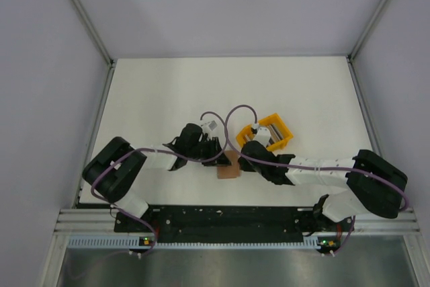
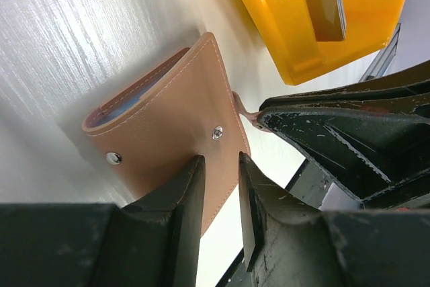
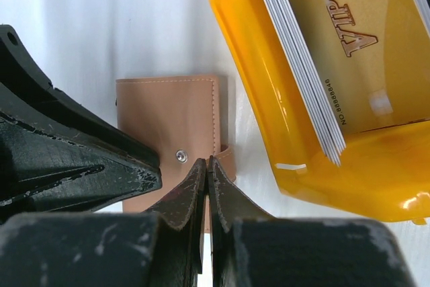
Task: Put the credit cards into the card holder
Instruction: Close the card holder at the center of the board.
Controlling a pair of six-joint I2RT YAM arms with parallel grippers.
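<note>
**Tan holder flat on the desk**

Leather, folded shut and with two snaps on its face, the holder lies just beside the yellow tray. A pale blue edge shows inside its fold. The right claw is pinched together on its small side strap. The left claw stands with its fingers apart, the holder's near edge between them. The cards stand on edge in the tray, a gold one facing out.

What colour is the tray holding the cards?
The tray is bright yellow, clearest in the right wrist view.
</note>
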